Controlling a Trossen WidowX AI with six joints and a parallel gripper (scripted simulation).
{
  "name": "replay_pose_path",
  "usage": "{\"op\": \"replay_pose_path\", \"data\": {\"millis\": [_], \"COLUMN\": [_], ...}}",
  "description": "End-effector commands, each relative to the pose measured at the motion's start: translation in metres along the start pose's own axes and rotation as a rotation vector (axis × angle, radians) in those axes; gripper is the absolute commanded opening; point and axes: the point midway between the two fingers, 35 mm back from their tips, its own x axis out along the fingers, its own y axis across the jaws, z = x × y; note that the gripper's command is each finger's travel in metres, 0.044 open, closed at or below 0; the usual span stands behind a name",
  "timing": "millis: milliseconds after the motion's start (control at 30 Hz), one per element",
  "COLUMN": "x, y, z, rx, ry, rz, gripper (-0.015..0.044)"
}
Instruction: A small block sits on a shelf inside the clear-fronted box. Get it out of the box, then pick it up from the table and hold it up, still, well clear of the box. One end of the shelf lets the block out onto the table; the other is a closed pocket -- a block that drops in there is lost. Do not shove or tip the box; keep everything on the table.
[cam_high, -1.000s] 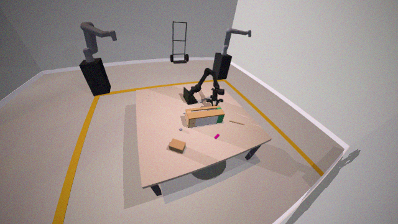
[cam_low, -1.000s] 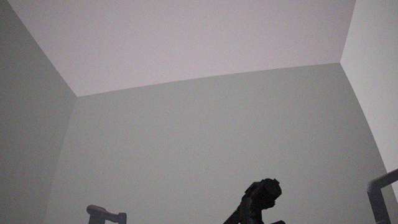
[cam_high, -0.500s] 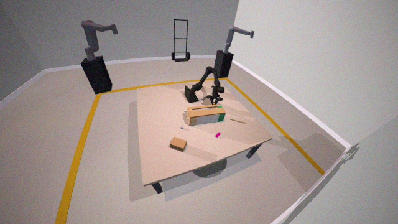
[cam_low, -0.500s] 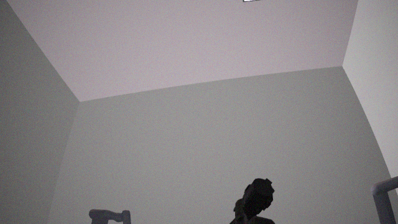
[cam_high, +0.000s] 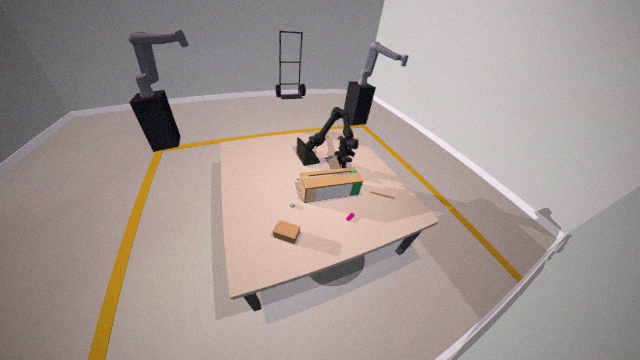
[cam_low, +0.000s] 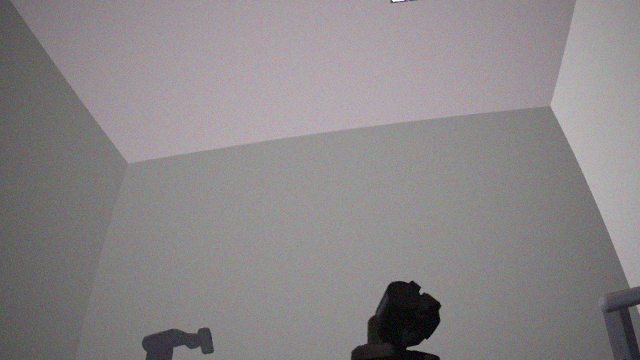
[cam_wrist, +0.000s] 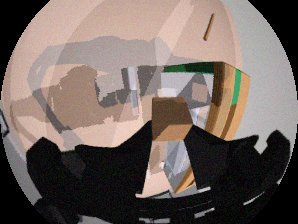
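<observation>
A bare robot test cell or lab. A wooden table (cam_high: 260, 260) stands in the middle of a floor marked off by a yellow line (cam_high: 125, 245). Behind the table, two grey robot arms (cam_high: 145, 55) rise from black pedestals (cam_high: 155, 122), and a hand truck (cam_high: 290, 65) leans against the plain grey wall (cam_high: 225, 45).

The arm (cam_high: 327, 127) arches up, wrist bent down; its gripper (cam_high: 344, 162) points down, clamped on a block (cam_wrist: 172, 113).
</observation>
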Motion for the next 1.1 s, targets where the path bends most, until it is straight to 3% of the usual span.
{"op": "replay_pose_path", "data": {"millis": [0,1067], "x": [-0.004,-0.029], "y": [0.000,0.004], "z": [-0.005,-0.029], "rx": [0.205,1.591], "ry": [-0.005,-0.027], "rz": [0.010,0.093], "gripper": [0.0000,0.0000]}}
